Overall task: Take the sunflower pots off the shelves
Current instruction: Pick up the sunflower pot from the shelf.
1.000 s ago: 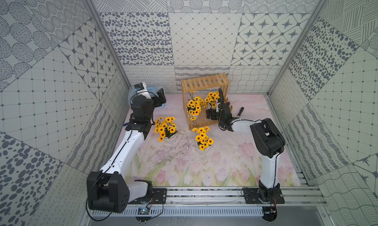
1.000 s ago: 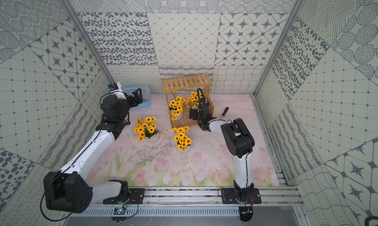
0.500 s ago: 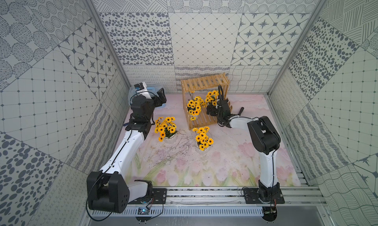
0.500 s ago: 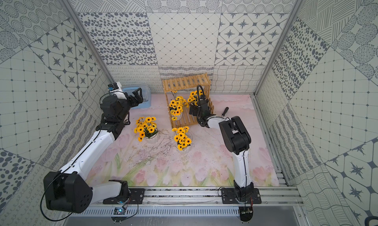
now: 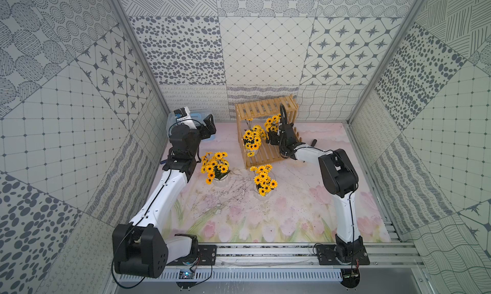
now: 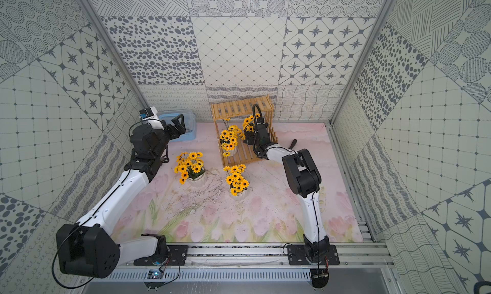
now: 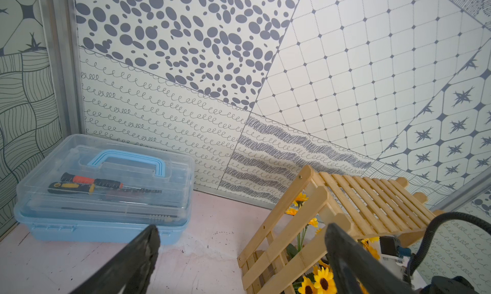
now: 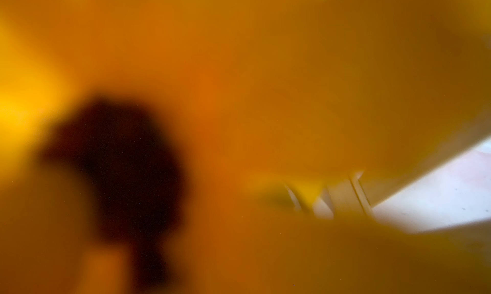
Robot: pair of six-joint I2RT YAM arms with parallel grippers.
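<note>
White-shelled arms (image 5: 162, 197) with bulky black joints (image 5: 337, 175) and black cables (image 7: 451, 216).

Both top views look steeply down from high above the front edge, far off, sharing the whole tabletop (image 5: 292, 213); left wrist view looks low toward back wall, toolbox (image 7: 106, 199), shelves (image 7: 372, 199); right wrist view jammed against a blurred sunflower (image 8: 265, 66).

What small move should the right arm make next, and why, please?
Probably ease the right gripper lower, to the pot of yellow, dark-centred sunflowers on the light wooden slatted rack: its wrist view shows mostly blurred petals.
</note>
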